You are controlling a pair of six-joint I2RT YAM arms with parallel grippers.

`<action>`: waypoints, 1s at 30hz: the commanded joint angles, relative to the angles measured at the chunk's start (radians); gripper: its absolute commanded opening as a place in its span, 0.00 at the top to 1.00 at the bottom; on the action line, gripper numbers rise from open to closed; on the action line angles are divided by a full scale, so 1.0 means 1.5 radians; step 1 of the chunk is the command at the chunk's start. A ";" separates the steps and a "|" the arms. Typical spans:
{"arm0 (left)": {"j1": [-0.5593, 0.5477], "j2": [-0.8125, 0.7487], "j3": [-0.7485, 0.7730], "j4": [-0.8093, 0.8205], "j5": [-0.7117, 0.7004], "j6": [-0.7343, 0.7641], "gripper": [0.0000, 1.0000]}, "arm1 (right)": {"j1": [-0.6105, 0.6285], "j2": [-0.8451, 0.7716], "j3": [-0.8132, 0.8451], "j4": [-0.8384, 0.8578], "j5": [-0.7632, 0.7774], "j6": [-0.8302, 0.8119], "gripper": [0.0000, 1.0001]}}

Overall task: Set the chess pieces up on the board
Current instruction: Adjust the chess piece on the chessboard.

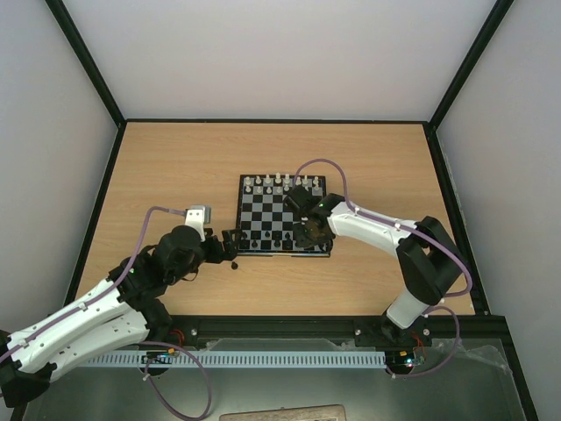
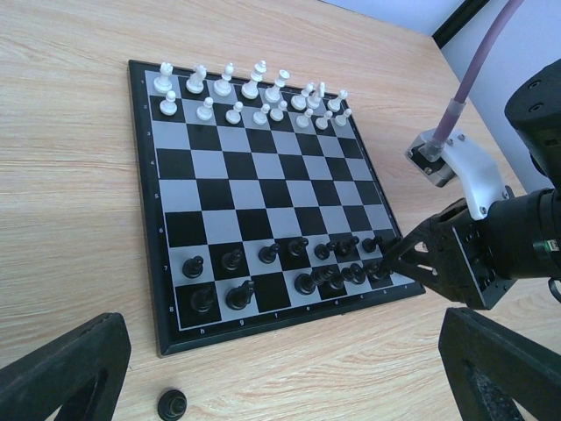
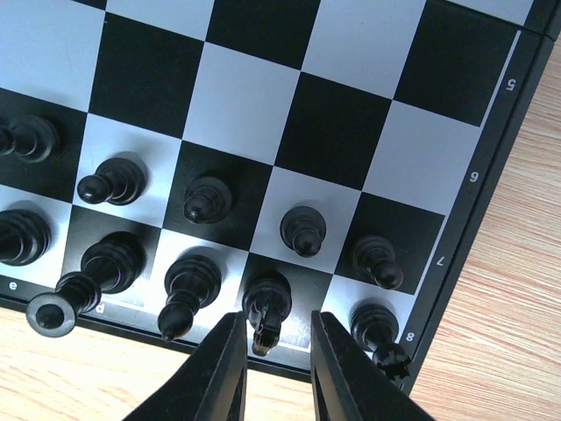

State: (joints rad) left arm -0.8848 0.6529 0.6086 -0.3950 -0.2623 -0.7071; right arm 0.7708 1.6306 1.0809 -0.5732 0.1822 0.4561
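Note:
The board [image 1: 263, 219] lies mid-table, with white pieces on its far rows and black chess pieces [image 2: 298, 263] on its two near rows. In the right wrist view my right gripper [image 3: 274, 355] is open just above the board's near right corner. Its fingers [image 3: 216, 373] stand on either side of a black knight [image 3: 267, 307] in the back row, with a gap on each side. One black piece [image 2: 172, 404] lies loose on the table in front of the board; it also shows in the top view [image 1: 234, 265]. My left gripper [image 2: 280, 386] is open wide and empty, just off the board's near left corner.
The right arm's wrist [image 2: 491, 254] hangs over the board's near right corner. A black rook [image 3: 381, 338] and a bishop [image 3: 186, 294] stand close on either side of the knight. The enclosure walls [image 1: 105, 96] ring the wooden table [image 1: 175, 167].

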 commanded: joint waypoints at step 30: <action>0.004 0.038 0.015 -0.015 -0.011 -0.016 0.01 | -0.011 -0.075 0.001 -0.015 -0.037 -0.005 0.69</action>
State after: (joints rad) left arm -0.8848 0.6838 0.6086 -0.3950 -0.2623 -0.7097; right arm 0.7589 1.5993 1.0698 -0.5552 0.1238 0.4480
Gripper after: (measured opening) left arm 0.994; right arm 0.299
